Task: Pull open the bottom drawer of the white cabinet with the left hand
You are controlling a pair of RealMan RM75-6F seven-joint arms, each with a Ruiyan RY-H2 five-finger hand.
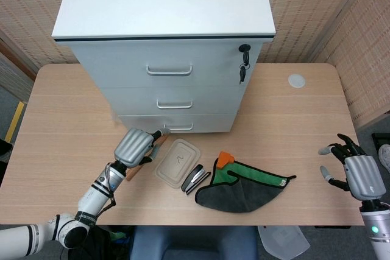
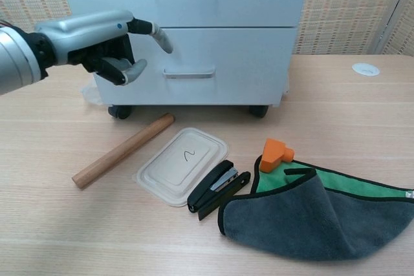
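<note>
White bottom drawer (image 2: 187, 66) of the white metal cabinet (image 1: 164, 47) sits flush and closed mid-table, slim bar handle (image 2: 189, 73) untouched. Left hand (image 2: 107, 40) hovers just left of the handle, fingers apart, empty. Right hand (image 1: 353, 172) spread at the table's right edge. Cabinet top cut off in chest view. Wooden dowel (image 2: 123, 149), beige lid (image 2: 182, 165), black stapler (image 2: 218, 189) lie in front.

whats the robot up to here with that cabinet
The robot's left hand is in front of the white cabinet, close to the bottom drawer's handle but not gripping it. The drawer looks shut. The right hand hangs open at the table's far right edge, holding nothing.
</note>
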